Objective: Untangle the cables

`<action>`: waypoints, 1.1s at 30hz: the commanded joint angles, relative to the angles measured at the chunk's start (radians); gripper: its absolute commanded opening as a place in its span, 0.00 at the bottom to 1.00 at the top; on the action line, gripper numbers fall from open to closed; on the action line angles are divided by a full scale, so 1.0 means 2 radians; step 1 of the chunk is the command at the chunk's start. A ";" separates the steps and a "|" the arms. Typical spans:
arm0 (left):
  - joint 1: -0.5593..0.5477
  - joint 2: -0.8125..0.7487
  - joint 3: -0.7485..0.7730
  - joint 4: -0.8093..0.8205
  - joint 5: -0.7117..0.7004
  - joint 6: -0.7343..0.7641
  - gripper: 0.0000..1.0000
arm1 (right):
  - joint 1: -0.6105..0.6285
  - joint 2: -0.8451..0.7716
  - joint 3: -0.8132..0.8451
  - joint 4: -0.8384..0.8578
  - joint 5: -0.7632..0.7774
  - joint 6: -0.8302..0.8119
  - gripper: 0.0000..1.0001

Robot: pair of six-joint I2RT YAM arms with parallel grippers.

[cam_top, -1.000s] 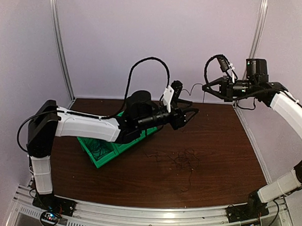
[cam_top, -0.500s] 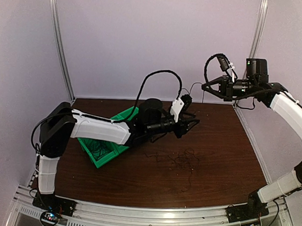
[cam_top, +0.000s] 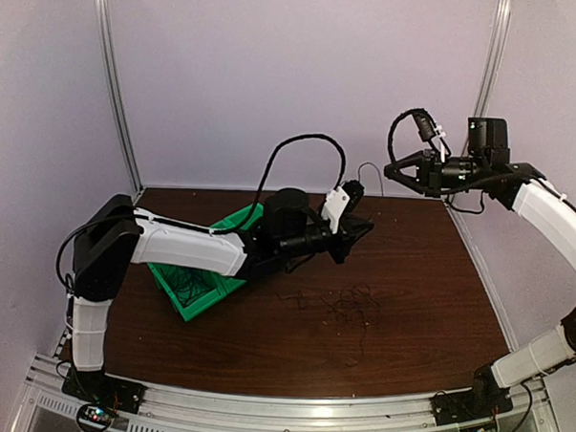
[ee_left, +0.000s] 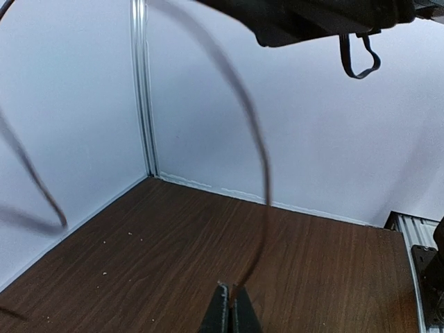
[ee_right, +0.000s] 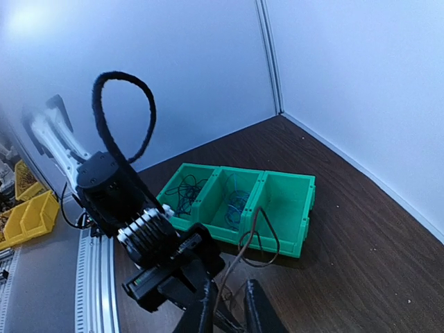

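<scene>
One thin cable (ee_left: 266,182) pinched tight by left hand (ee_left: 231,295); hard pull may snap it or slip it loose.

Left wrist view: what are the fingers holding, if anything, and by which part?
A thin dark cable, pinched at its visible lower end between the shut left fingers; the rest arcs upward.

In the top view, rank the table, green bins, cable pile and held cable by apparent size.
1. table
2. green bins and cable pile: similar spread, bins partly hidden, so unranked
3. held cable
</scene>
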 commanded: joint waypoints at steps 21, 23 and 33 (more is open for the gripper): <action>0.103 -0.117 -0.016 -0.173 0.000 -0.074 0.00 | -0.119 -0.004 -0.237 0.042 0.017 -0.118 0.56; 0.113 -0.115 -0.015 -0.182 -0.011 -0.075 0.00 | -0.119 0.002 -0.237 0.040 0.012 -0.121 0.55; 0.160 -0.086 -0.021 -0.177 -0.027 -0.071 0.00 | -0.119 0.026 -0.232 0.020 0.017 -0.148 0.55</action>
